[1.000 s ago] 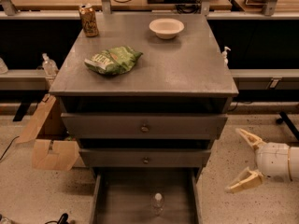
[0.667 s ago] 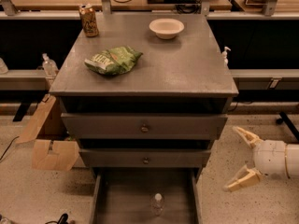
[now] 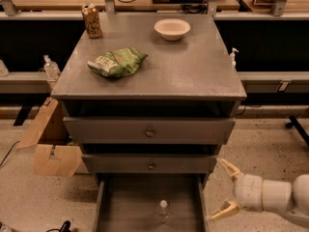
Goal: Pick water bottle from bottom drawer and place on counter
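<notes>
The water bottle [image 3: 163, 210], small and clear with a white cap, stands upright on the flat grey floor of the open bottom drawer [image 3: 130, 202]. My gripper [image 3: 226, 189] is open, its two tan fingers spread, and it hangs low at the right of the cabinet just outside the drawer's right wall. It is right of the bottle and apart from it. The grey counter [image 3: 193, 66] is the cabinet's top, above the two knob-fronted drawers.
On the counter lie a green chip bag [image 3: 116, 63], a printed drink can [image 3: 91, 21] at the back left and a white bowl [image 3: 172, 28] at the back. Cardboard boxes [image 3: 50, 144] stand on the floor at the left. Pump bottles [image 3: 50, 67] sit on side shelves.
My gripper has moved left, toward the open bottom drawer, still open. The bottle and the things on the counter have not moved.
</notes>
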